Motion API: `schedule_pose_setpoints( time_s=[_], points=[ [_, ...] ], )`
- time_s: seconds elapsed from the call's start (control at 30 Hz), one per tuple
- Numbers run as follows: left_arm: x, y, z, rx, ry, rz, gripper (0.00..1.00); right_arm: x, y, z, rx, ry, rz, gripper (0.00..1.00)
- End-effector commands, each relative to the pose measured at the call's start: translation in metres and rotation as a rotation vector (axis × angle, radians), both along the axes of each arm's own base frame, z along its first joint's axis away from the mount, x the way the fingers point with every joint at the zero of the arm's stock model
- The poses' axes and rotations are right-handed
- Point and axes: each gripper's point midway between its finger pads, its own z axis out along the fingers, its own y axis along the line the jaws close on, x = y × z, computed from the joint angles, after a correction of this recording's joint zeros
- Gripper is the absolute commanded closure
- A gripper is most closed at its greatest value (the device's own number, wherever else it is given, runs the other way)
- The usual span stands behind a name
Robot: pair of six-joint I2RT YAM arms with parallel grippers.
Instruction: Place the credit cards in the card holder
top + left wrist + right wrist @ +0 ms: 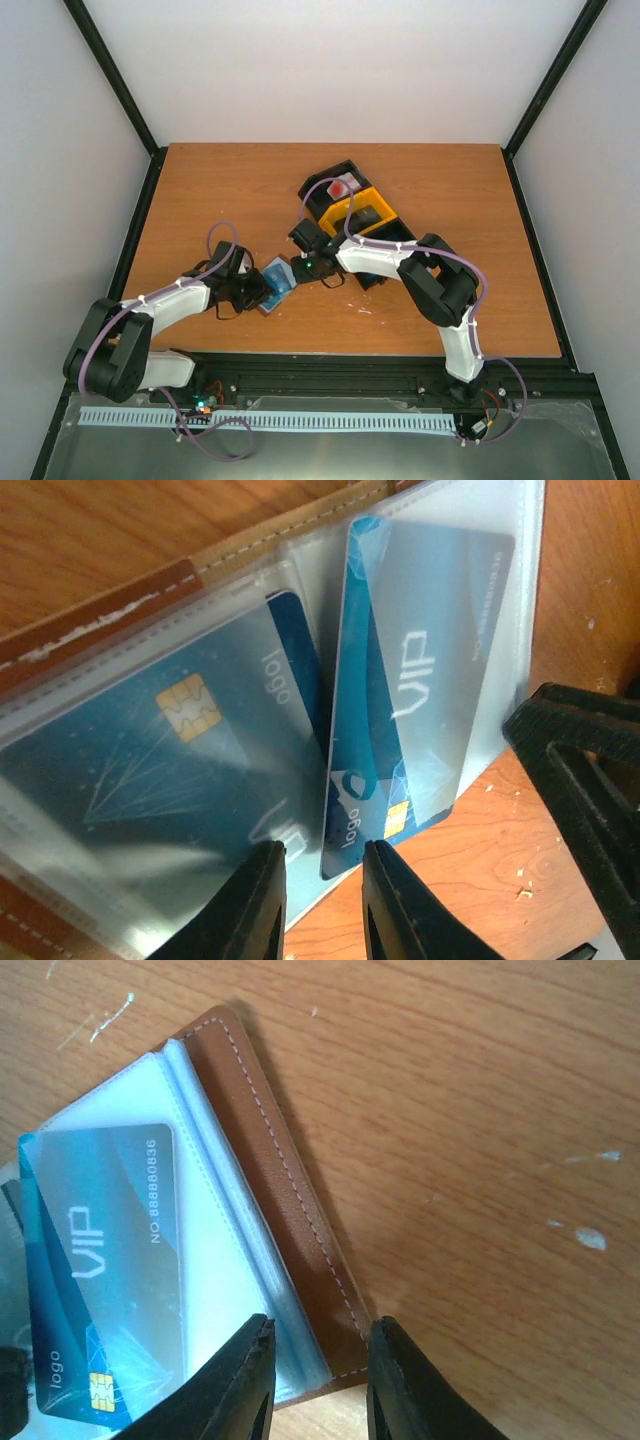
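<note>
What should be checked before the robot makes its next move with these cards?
1. Holder lying open: ok.
2. Chip card inside its clear sleeve: ok.
3. VIP card straight in its sleeve: not ok, it sits tilted.
4. VIP card pushed fully in: cannot tell.
5. Left gripper gripping the VIP card: no; its fingers straddle the card's lower corner.
6. Right gripper gripping the holder: cannot tell; its fingers straddle the brown edge.

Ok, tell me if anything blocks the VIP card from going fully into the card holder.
Nothing visible does. The VIP card lies partly under a clear sleeve of the card holder, and nothing lies across it; the left fingers only flank its lower corner.
</note>
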Motion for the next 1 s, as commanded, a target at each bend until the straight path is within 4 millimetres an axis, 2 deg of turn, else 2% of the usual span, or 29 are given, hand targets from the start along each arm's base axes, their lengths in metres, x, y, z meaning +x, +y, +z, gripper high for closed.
schedule_pose_setpoints(
  time_s=[0.0, 0.23, 0.4, 0.67, 0.83, 0.97],
  points=[
    [0.001, 0.011, -0.013, 0.034, 0.026, 0.078, 0.77, -0.017, -0.001, -0.011, 0.007, 0.081, 0.042, 0.75],
    [-0.012, 0.009, -0.032, 0.014, 0.072, 0.062, 0.76, -0.043, -0.013, -0.026, 0.027, 0.186, 0.011, 0.8],
    [-0.009, 0.001, -0.029, -0.054, 0.025, 0.046, 0.75, -0.054, -0.017, -0.034, 0.035, 0.246, -0.027, 0.8],
    [0.003, 0.001, -0.016, -0.096, -0.081, 0.077, 0.76, -0.055, -0.017, -0.036, 0.041, 0.266, -0.058, 0.82],
    [0.002, 0.0, -0.015, -0.125, -0.097, 0.091, 0.86, -0.052, -0.016, -0.034, 0.046, 0.261, -0.07, 0.82],
    [0.001, 0.007, -0.02, -0.095, -0.093, 0.123, 0.93, -0.05, -0.014, -0.032, 0.052, 0.256, -0.073, 0.82]
  ],
)
